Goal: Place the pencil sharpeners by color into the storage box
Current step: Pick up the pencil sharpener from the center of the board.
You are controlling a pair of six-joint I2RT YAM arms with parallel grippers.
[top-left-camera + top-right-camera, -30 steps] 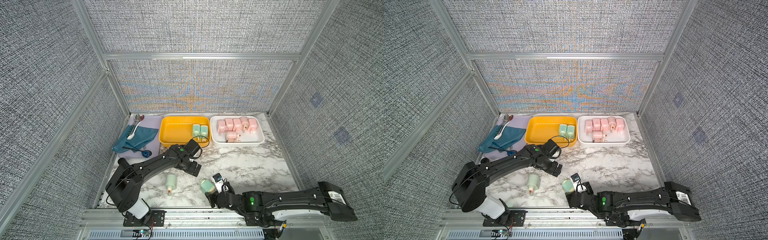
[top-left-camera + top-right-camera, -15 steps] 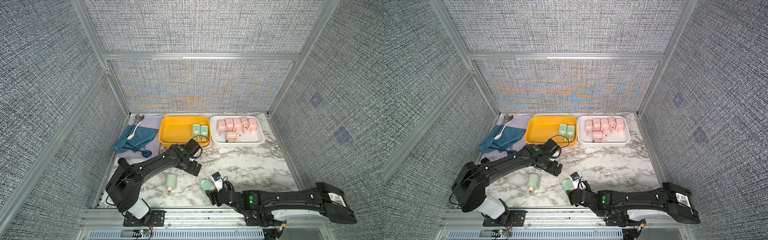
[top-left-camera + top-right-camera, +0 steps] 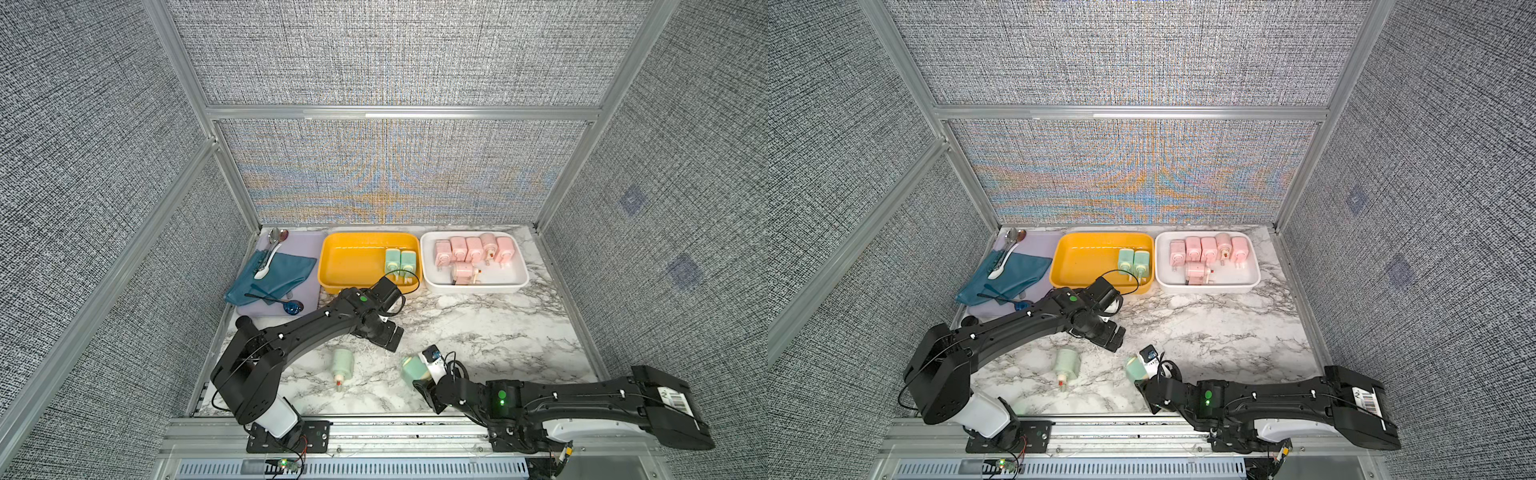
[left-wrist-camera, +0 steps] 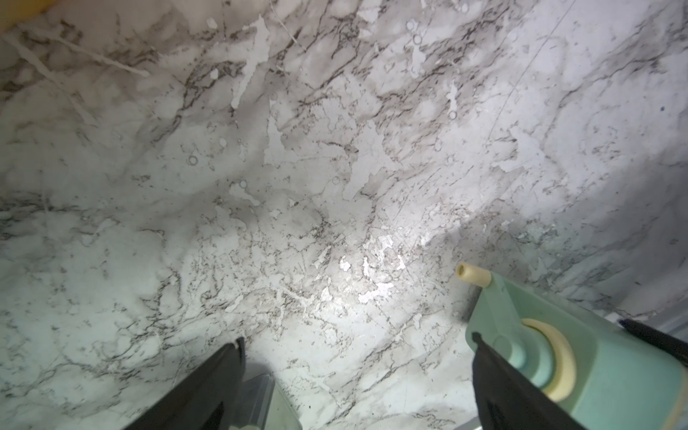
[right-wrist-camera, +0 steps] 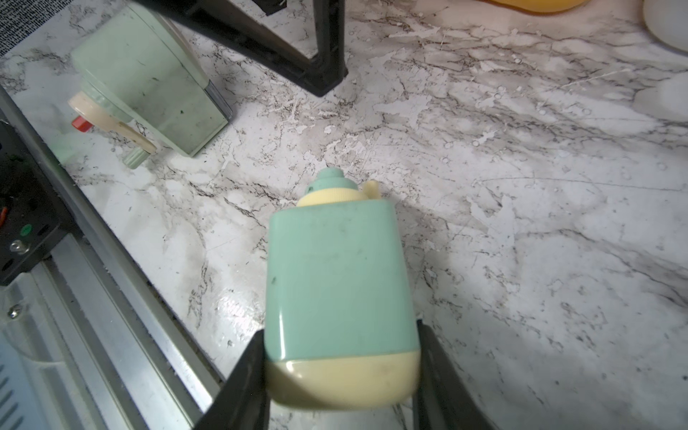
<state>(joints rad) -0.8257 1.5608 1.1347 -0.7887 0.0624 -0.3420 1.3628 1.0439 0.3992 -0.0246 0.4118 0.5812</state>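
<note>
My right gripper [image 5: 338, 331] is shut on a mint green pencil sharpener [image 5: 335, 279], its fingers pressed on both sides near the cream end, at the table's front middle [image 3: 413, 368]. A second green sharpener [image 3: 343, 362] lies loose on the marble to its left, red crank tip toward the front edge. Above the marble between them and the boxes, my left gripper [image 3: 388, 334] hangs open and holds nothing [image 4: 357, 338]. The yellow storage box [image 3: 353, 266] holds two green sharpeners [image 3: 400, 261]. The white storage box [image 3: 511, 278] holds several pink sharpeners [image 3: 473, 249].
A lilac mat [image 3: 307, 245] at the back left carries a blue cloth [image 3: 274, 274], spoons and a small blue-headed tool. The metal frame rail [image 5: 111, 298] runs along the front edge, close to the held sharpener. Woven grey walls enclose the table.
The right gripper's jaws have closed from wide open onto the green sharpener at the front. The left arm and the loose sharpener have not moved.
</note>
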